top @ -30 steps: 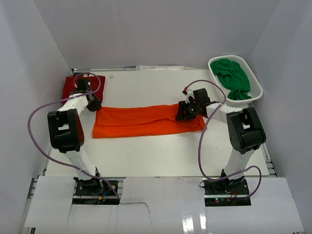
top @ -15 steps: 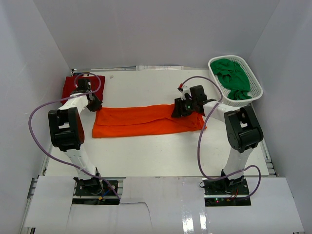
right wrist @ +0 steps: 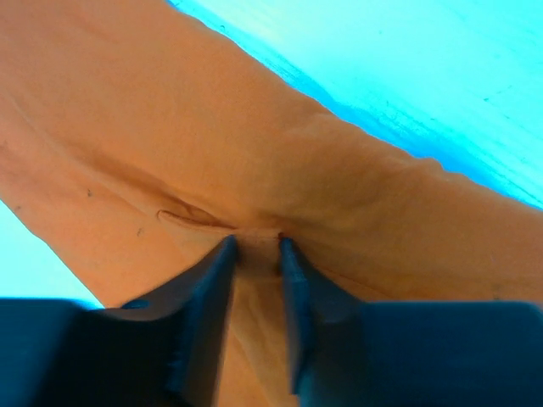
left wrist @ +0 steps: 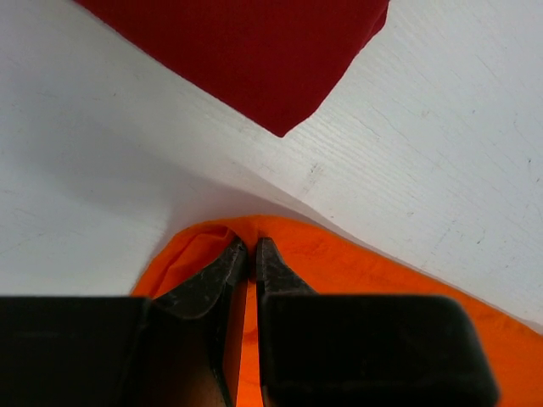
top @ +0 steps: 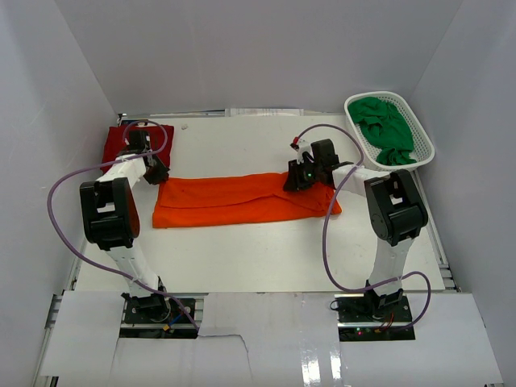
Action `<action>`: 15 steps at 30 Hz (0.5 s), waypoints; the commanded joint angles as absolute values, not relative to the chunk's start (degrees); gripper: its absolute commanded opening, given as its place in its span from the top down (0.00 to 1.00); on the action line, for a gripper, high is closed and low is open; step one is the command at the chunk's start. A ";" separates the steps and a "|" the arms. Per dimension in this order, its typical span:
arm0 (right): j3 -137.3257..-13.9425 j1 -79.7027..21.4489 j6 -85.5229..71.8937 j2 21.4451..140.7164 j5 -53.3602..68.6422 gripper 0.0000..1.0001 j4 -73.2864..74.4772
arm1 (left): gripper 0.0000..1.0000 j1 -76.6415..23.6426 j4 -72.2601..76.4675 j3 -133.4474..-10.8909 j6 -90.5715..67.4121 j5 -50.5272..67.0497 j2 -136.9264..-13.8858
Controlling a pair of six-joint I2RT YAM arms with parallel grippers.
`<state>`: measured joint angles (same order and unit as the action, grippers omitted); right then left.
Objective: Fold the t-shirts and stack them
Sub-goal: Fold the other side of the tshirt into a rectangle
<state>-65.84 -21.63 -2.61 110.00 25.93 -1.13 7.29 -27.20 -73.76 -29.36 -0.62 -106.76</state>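
The orange shirt (top: pixel 242 200) lies as a long strip on the table (top: pixel 242 258), already folded lengthwise. The left gripper (left wrist: pixel 252 246) sits at the shirt's far left corner, jaws clenched on the hem with only a sliver of orange cloth between them. The right gripper (right wrist: pixel 254 242) is in from the far edge, near the shirt's right end, jaws pinching a small ridge of fabric that puckers toward the tips. The dark red shirt (top: pixel 113 145) lies folded just beyond the orange shirt's left end. The green shirt (top: pixel 385 129) is heaped in the basket (top: pixel 425 151) beyond its right end.

The step in hand looks like the strip's next fold. To do it well, both arms should lift together and only slightly. They should keep the edge taut between them so the layers don't slide apart, then release once the edges line up.
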 commanded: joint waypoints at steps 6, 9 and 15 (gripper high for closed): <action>-66.27 -21.97 -3.69 108.55 28.82 0.87 -3.16 | 0.80 7.03 -25.66 -73.04 -28.92 -0.09 -105.64; -65.66 -22.15 -5.27 107.06 30.58 0.92 -2.55 | 0.80 6.94 -25.58 -72.95 -28.74 -0.09 -105.64; -62.76 -23.55 -10.88 103.81 32.08 0.91 -2.46 | 0.80 6.68 -25.40 -72.95 -28.65 -0.09 -105.64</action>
<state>-64.07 -22.50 -6.98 107.72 29.63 -1.34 6.98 -26.68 -73.49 -29.28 -0.62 -106.76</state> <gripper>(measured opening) 0.095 0.204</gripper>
